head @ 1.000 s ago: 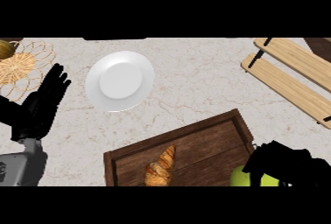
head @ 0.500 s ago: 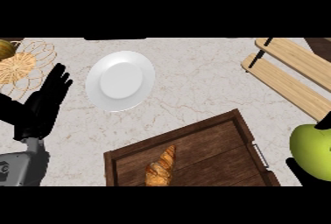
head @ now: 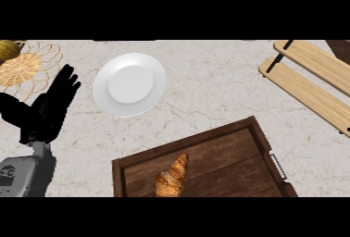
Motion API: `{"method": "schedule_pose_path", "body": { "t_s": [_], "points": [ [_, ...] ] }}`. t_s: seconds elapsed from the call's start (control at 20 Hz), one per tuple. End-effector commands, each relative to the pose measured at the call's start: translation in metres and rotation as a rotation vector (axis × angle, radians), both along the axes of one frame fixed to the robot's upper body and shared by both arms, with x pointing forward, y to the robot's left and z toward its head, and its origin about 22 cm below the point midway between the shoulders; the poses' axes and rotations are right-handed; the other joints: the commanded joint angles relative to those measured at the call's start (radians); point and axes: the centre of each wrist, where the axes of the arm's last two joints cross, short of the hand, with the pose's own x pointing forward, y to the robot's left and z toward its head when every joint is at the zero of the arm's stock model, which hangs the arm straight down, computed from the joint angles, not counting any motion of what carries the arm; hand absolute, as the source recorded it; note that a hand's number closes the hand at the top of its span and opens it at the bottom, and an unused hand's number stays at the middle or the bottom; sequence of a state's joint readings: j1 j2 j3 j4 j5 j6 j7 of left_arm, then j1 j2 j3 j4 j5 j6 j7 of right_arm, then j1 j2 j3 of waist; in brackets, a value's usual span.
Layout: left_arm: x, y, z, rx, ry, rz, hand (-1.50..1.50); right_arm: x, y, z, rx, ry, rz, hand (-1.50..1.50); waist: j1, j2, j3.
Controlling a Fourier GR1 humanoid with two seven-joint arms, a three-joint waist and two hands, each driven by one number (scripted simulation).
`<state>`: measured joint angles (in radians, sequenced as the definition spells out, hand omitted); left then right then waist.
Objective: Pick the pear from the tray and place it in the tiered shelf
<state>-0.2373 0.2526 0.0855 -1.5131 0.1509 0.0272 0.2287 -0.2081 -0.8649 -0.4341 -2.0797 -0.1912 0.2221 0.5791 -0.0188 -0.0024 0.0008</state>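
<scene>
Kitchen counter (head: 212,97), seen from the robot's head: your wooden tray (head: 226,152) holds only a croissant (head: 172,176), lying near its lower left corner. The pear shows nowhere in this view, neither on the tray nor on the tiered shelf (head: 308,85), so you cannot tell where it sits. The right hand is out of the view too, and its state is unknown to you.

The left hand (head: 48,115) rests well to the left of the tray, fingers straight, spread and holding nothing. Above the tray and to its left lies a white plate (head: 130,84), with a wire basket (head: 31,69) further left.

The shelf stands up and to the right of the tray, its planks running diagonally down toward the right. By that layout, the placing looks like work for your right side; the left hand lies far across the tray from the shelf.
</scene>
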Motion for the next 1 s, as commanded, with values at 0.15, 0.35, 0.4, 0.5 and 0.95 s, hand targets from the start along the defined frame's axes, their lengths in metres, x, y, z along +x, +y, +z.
{"method": "schedule_pose_path", "body": {
  "t_s": [0.15, 0.35, 0.4, 0.5, 0.95],
  "points": [
    [-0.002, -0.002, 0.000, 0.010, -0.013, -0.019, 0.00, 0.018, -0.076, -0.001, 0.056, 0.005, -0.034, 1.50, 0.020, 0.003, -0.001],
    [0.004, -0.004, 0.000, 0.007, -0.010, -0.021, 0.00, 0.034, -0.120, -0.024, 0.061, 0.016, -0.065, 1.50, 0.031, 0.007, 0.000],
    [0.007, -0.008, 0.006, -0.005, -0.016, -0.021, 0.00, 0.029, -0.120, -0.017, 0.054, 0.008, -0.051, 1.50, 0.022, 0.004, -0.001],
    [0.019, -0.011, -0.001, -0.009, -0.018, -0.029, 0.00, 0.033, -0.130, -0.025, 0.052, 0.006, -0.059, 1.50, 0.019, 0.005, -0.001],
    [-0.001, -0.007, -0.009, 0.010, 0.005, -0.024, 0.00, 0.048, -0.162, -0.045, 0.047, 0.003, -0.066, 1.50, 0.022, 0.003, -0.001]
  ]
}}
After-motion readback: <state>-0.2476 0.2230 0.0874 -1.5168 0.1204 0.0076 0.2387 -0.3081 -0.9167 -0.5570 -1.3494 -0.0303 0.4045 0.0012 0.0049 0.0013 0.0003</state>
